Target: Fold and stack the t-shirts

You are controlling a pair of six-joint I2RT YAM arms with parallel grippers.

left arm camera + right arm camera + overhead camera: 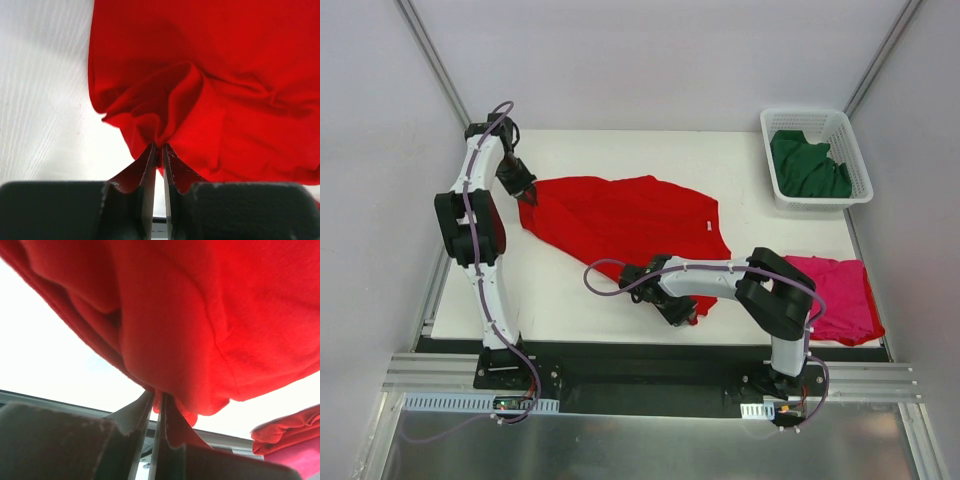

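At left, the left fingers point(148, 167) are narrow, pinching a bunched edge of the red t-shirt point(620, 222) at its far-left corner. The shirt lies spread, wrinkled, across the mid worktop point(570, 295). The right fingers point(141, 412) are narrow, clamped on its near-right edge. The pink t-shirt point(842, 292) is folded at near right. The green t-shirt point(807, 168) sits in the white basket point(820, 203) at far right.

The red t-shirt point(620, 225) lies rumpled mid-table, pink t-shirt point(840, 295) folded near-right, green t-shirt point(807, 165) bunched in the basket point(820, 202).
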